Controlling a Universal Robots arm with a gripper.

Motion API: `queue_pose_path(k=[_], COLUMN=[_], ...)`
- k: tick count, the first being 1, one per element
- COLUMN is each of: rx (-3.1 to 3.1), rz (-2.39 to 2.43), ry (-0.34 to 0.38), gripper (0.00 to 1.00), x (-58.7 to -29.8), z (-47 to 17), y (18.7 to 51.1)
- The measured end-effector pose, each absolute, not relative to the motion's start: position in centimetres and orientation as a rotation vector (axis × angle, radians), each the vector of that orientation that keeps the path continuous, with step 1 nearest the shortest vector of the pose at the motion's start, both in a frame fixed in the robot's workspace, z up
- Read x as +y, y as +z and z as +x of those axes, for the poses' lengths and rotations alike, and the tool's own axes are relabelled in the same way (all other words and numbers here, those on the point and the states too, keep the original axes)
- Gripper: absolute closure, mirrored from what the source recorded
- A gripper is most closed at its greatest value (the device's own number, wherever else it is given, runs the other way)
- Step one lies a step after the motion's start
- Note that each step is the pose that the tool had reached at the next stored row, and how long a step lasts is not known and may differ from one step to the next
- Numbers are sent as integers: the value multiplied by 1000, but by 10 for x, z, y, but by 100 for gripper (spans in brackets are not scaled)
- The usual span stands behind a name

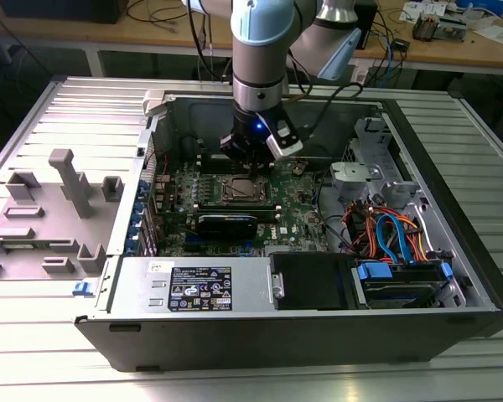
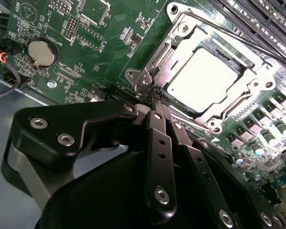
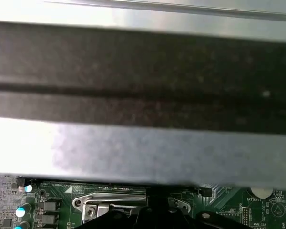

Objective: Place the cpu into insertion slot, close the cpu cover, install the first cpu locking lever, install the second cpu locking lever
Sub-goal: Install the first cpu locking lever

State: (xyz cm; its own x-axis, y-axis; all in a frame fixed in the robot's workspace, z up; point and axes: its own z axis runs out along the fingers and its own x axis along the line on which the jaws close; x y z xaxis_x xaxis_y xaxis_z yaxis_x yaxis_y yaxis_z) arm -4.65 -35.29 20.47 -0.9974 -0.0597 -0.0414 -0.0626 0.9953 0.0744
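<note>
- The bench [image 1: 478, 126] first: slatted metal, with the open case [image 1: 260, 335] lying flat on it, walls up on every side.
- The arm [image 1: 260, 50] drops straight in from above, its wrist tucked near the case's back wall. That's the tight side, and a swing that way would knock metal.
- The motherboard [image 1: 306, 209] fills the case floor. The cables [image 1: 386, 230] are bundled off at the exterior view's right, well apart from the work.
- Now the gripper [image 2: 157, 98]: fingers clenched together, nothing visible between them, tip down at one corner of the slot [image 1: 221, 193].
- The cover [image 2: 174, 52] is down flat over the slot, and the cpu [image 2: 205, 78] sits seated inside, its bright top showing through the window.
- A lever [image 2: 229, 32] rod lies along the cover's edge beside the memory slots [image 2: 262, 19]. Whether it's hooked, I can't tell.
- My worry is that clenched tip right at the corner. A slip off a thin rod could, I reckon, scrape the motherboard or clip the small parts just beside the slot, and a lever let go early could spring up.
- As for room, it's open above the cover but cramped sideways, with memory slots on one side and the black card [image 1: 226, 222] on the other.
</note>
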Motion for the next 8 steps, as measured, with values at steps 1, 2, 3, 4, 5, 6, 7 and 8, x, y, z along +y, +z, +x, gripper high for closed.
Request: queue_pose_path(k=[1,2,3,4,5,6,7,8], rx=[3099,3099,3099,3098,3098,3098,3098,3098], rz=[-95,-95,-95,-95,-95,-95,-95,-95], ry=[117,117,118,118,118,118,118,118], gripper=[89,89,89,89,89,89,89,89], x=[-353,-353,-353,-353,-353,-353,-353,-353], z=[-47,-47,-47,-47,-47,-47,-47,-46], y=[204,204,203,203,203,203,203,203])
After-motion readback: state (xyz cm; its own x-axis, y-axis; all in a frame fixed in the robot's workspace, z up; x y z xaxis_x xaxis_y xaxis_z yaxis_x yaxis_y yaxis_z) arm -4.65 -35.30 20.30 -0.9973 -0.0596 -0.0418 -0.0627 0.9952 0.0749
